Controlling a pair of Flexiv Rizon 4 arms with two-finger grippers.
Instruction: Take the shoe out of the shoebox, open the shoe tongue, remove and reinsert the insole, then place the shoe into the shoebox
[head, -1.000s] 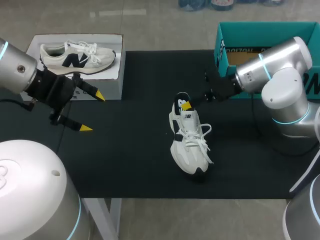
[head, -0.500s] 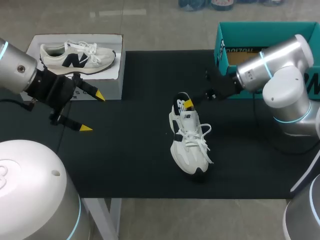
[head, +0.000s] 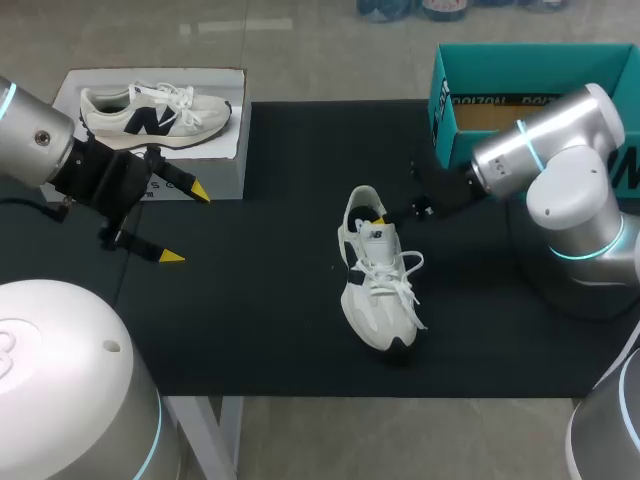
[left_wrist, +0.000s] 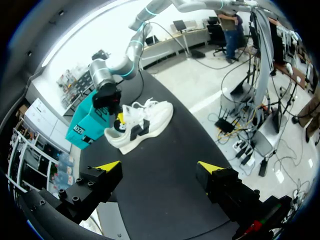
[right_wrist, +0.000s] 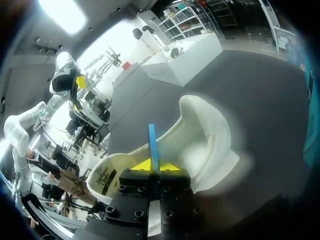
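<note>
A white and black shoe (head: 376, 285) lies on the black mat in the middle, toe toward the front edge; it also shows in the left wrist view (left_wrist: 145, 121). My right gripper (head: 379, 214) is at its heel, shut inside the heel opening, with the insole down in the shoe. In the right wrist view the shoe's white heel collar curves ahead of the right gripper (right_wrist: 151, 165), a thin blue strip between the yellow tips. The teal shoebox (head: 441, 90) stands at the back right. My left gripper (head: 180, 223) hangs open at the left, far from the shoe, its fingers (left_wrist: 108, 165) spread with nothing between them.
A white box (head: 233, 158) with a second shoe (head: 155, 110) on top stands at the back left, just behind my left gripper. The teal shoebox (left_wrist: 86, 129) sits right behind my right arm. Bare mat (head: 260, 300) lies between my left gripper and the shoe.
My right gripper has shut at the shoe's heel and the white heel collar now shows where the dark insole stood up. The right arm moved slightly down and toward the front, into the shoe. The left arm has not moved.
</note>
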